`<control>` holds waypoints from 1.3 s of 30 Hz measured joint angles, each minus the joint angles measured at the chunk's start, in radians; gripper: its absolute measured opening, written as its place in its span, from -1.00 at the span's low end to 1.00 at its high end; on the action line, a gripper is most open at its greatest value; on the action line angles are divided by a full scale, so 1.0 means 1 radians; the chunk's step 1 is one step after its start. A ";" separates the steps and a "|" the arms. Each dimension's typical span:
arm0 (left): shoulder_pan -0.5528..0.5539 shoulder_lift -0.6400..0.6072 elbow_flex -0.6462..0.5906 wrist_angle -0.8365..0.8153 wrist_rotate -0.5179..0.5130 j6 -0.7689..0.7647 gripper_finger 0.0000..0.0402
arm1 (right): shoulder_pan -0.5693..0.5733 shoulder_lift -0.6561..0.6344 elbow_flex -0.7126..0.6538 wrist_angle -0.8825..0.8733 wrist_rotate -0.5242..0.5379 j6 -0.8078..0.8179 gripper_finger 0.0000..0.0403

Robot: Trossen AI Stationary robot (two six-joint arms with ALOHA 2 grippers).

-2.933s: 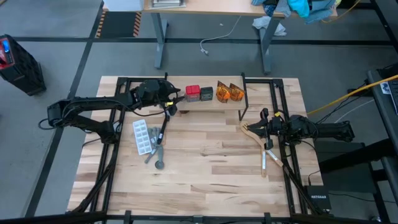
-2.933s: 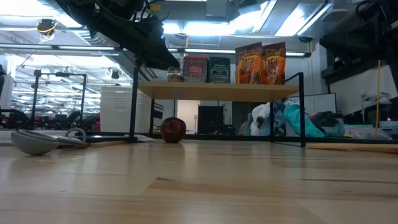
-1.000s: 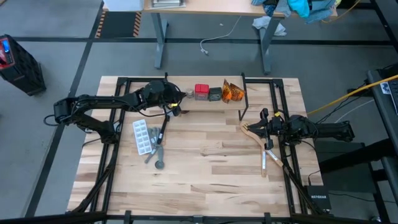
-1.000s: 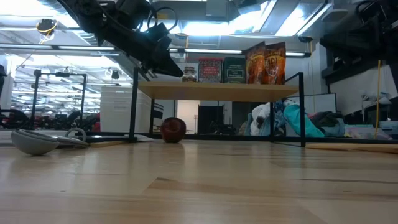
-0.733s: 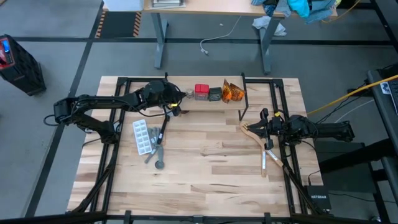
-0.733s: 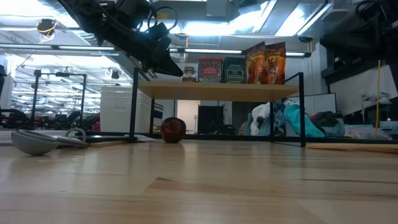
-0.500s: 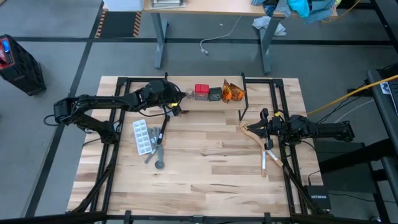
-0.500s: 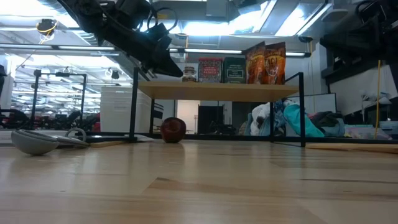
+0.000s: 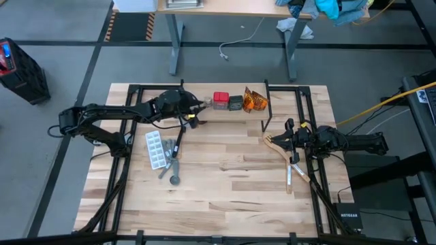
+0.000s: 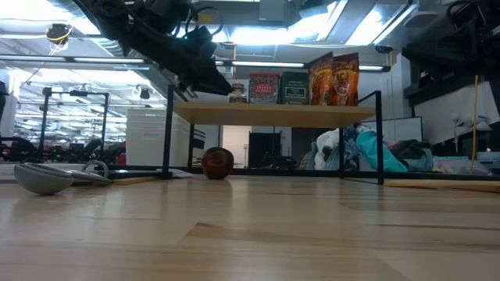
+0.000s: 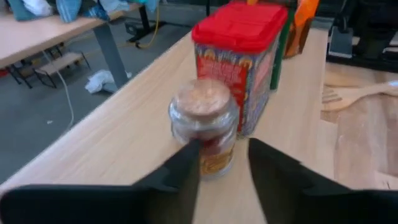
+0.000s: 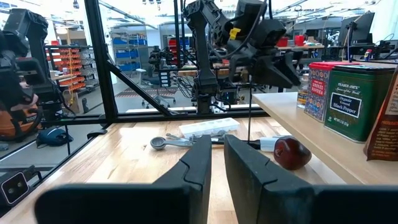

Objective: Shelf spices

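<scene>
The shelf (image 9: 228,116) stands at the table's far side, its plank level in the low view (image 10: 273,115). On it stand, from left to right, the small jar (image 11: 204,121), the red box (image 9: 220,101), the dark grey box (image 9: 236,103) and the orange packets (image 9: 255,102). The jar stands against the red box (image 11: 239,56). My left gripper (image 11: 224,145) is open, level with the shelf top at the jar's left side (image 10: 239,91), its fingertips just before the jar. My right gripper (image 12: 216,140) is shut and empty near the table's right edge (image 9: 287,139). My left gripper comes slanting down from the table's left at the jar's lower part (image 11: 214,158). One fingertip (image 11: 189,155) shows in front of the jar's side; whether it touches the jar I cannot tell. The jar stands upright on the shelf plank.
A white blister tray (image 9: 155,150), grey measuring spoons (image 9: 170,171) and a dark pen-like tool (image 9: 178,141) lie left of centre. A red apple-like ball (image 10: 218,162) lies under the shelf. A pale wooden utensil (image 9: 276,144) lies under my right gripper. Black frame rails run along both sides.
In the last second nothing has visibly changed. Before that, my left gripper went toward the table's right along the shelf top. The jar, both boxes and the packets slid right with it and now stand closer together.
</scene>
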 joint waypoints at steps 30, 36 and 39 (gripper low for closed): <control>0.044 0.088 0.000 0.168 0.050 0.050 0.81 | 0.000 0.000 0.000 0.000 0.000 0.000 -0.75; 0.066 0.107 0.000 0.170 0.076 0.050 0.81 | 0.000 0.000 0.000 -0.001 0.000 0.000 -0.75; 0.065 0.108 0.000 0.173 0.076 0.065 0.81 | 0.000 0.000 0.000 -0.001 0.000 0.000 -0.75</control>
